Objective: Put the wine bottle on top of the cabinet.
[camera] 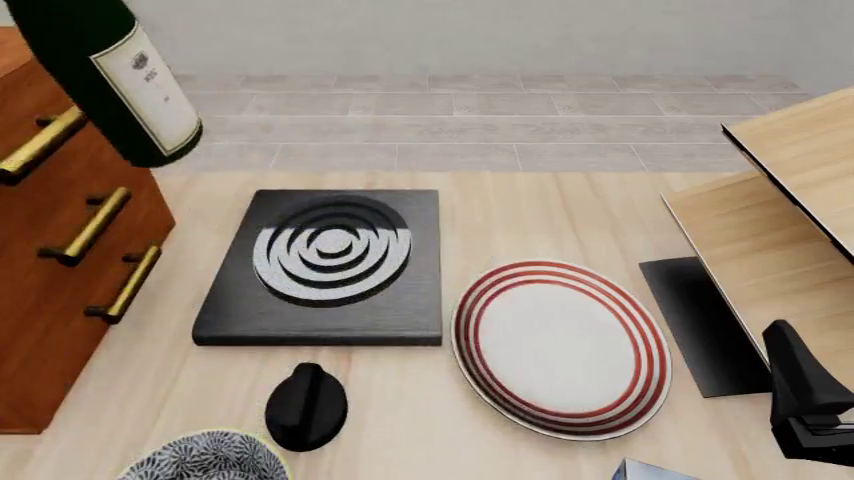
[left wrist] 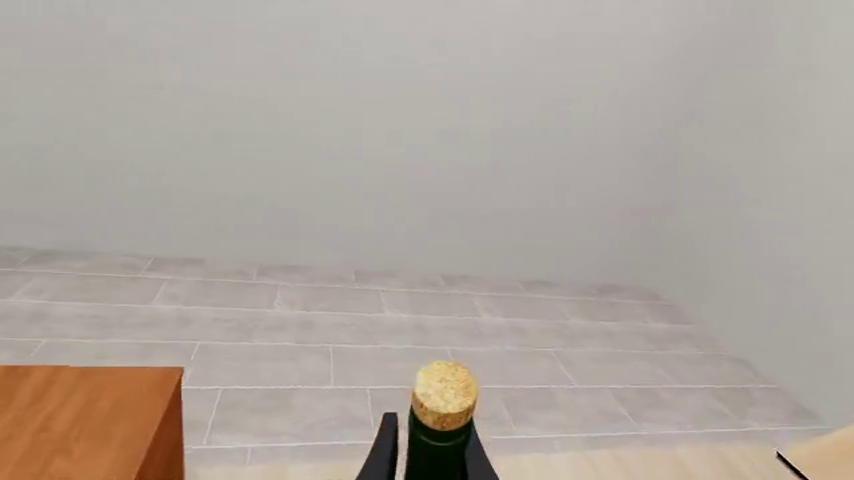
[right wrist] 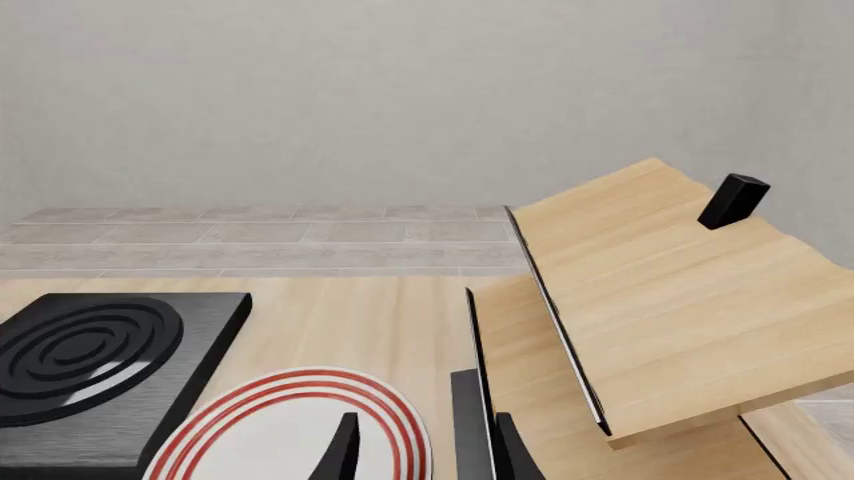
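Observation:
The wine bottle (camera: 107,70), dark green with a pale label, hangs tilted at the upper left of the front view, over the front top edge of the reddish-brown cabinet (camera: 54,290). In the left wrist view its cork (left wrist: 445,393) and neck rise between the dark fingers of my left gripper (left wrist: 434,455), which is shut on the neck. A corner of the cabinet top (left wrist: 80,420) lies beside and below it. My right gripper (right wrist: 427,455) is open near the table's front right, with nothing between its fingers (right wrist: 344,450). It shows as a dark shape (camera: 805,405) in the front view.
A black square board with concentric rings (camera: 327,265) lies mid-table. A red-rimmed white plate (camera: 561,345) lies to its right. In front of the board sit a small black knob (camera: 307,405) and a patterned bowl (camera: 207,460). Pale slanted wooden boards (camera: 787,210) rise at the right.

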